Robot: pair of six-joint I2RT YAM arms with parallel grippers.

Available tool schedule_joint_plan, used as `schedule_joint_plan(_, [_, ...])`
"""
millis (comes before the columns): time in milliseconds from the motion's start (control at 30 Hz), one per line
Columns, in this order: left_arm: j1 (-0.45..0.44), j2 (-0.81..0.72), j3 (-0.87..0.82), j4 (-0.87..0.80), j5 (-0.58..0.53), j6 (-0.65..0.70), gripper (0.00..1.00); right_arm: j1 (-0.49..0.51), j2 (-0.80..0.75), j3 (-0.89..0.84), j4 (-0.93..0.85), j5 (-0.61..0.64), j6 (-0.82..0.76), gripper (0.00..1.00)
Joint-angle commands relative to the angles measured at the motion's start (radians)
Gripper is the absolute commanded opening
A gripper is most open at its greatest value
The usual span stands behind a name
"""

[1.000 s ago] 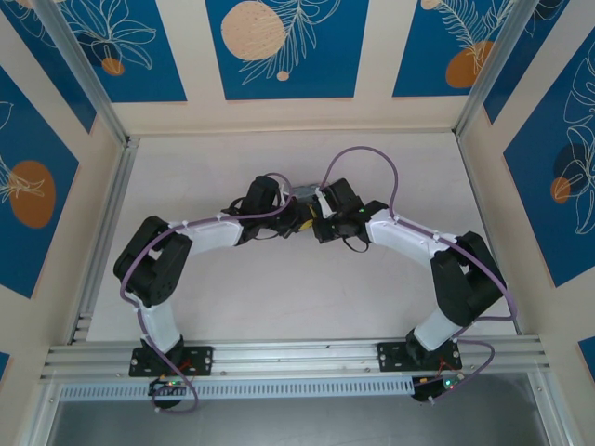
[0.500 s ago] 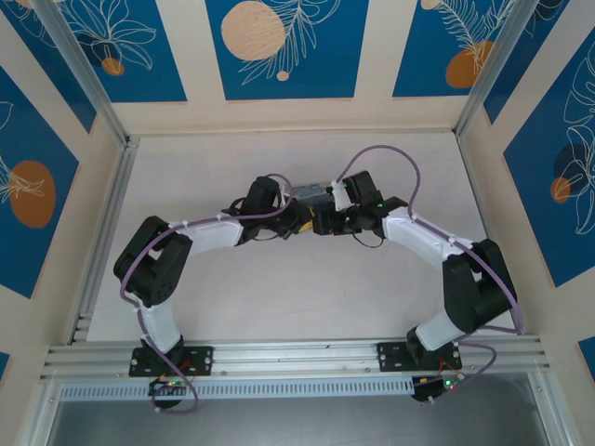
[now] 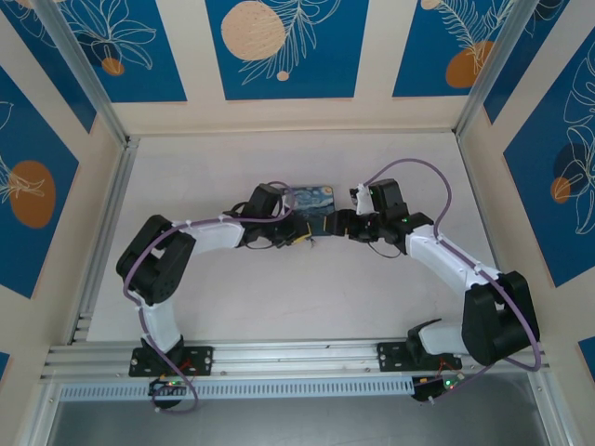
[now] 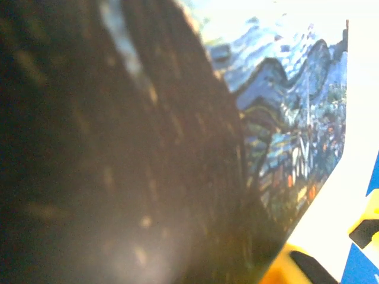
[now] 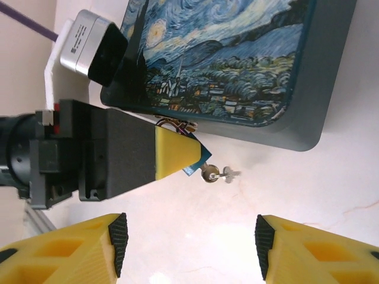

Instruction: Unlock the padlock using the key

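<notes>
The padlock (image 5: 199, 160), a small blue body, peeks out from the yellow tip of my left gripper (image 5: 190, 157), which looks shut on it. The key (image 5: 209, 173) sticks out of the padlock's lower end, and a second small key (image 5: 229, 173) hangs from its ring just above the table. My right gripper (image 5: 190, 238) stands open and empty a short way in front of the key, touching nothing. In the top view the left gripper (image 3: 305, 230) and the right gripper (image 3: 342, 224) face each other mid-table.
The Starry Night tin (image 5: 237, 65) lies flat right behind the padlock; it also lies at table centre in the top view (image 3: 316, 197) and as a blurred picture in the left wrist view (image 4: 290, 130). Framed walls surround the white table (image 3: 279, 297).
My right gripper has opened, let go of the key and drawn back to the right. The key stays in the padlock. The left arm has moved down a little.
</notes>
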Motion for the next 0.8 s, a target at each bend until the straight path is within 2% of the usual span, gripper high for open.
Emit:
schedule_joint_plan(0, [-0.006,0.004,-0.028,-0.016,-0.005,0.038,0.24,0.011,-0.006,-0.057,0.094,-0.060,0.144,0.61])
schedule_joint_plan(267, [-0.006,-0.026,-0.046,-0.025,-0.016,0.049,0.39,0.053,0.060,-0.135,0.256,-0.048,0.298,0.64])
schedule_joint_plan(567, [-0.002,-0.166,-0.064,-0.121,-0.076,0.107,0.70,0.081,0.183,-0.058,0.286,-0.012,0.318,0.65])
schedule_joint_plan(767, [0.016,-0.238,-0.047,-0.195,-0.118,0.139,0.88,0.072,0.297,0.082,0.246,0.002,0.267,0.65])
